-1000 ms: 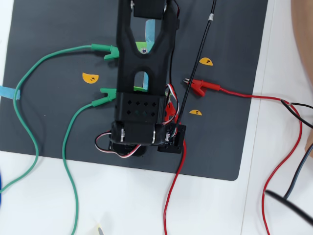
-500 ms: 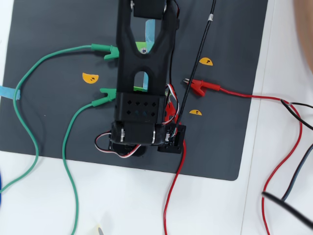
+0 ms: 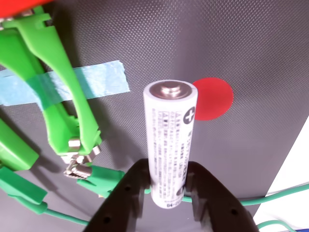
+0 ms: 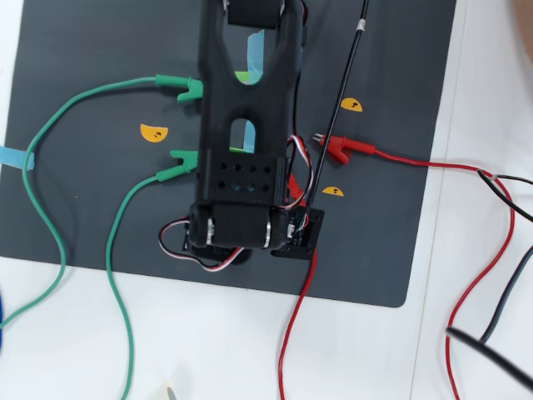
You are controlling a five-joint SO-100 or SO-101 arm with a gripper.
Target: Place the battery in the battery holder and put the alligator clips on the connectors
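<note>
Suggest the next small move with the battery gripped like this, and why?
Probably shift the hand left in the wrist view, toward the battery holder. The fingers clamp the battery near its lower end, plus terminal facing the camera, over bare mat beside a red dot. The green frame under blue tape sits well to its left, so it isn't lined up yet.

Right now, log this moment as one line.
gripper: shut on battery | battery: plus end up, above mat | battery holder: empty, taped down, left in wrist view
</note>
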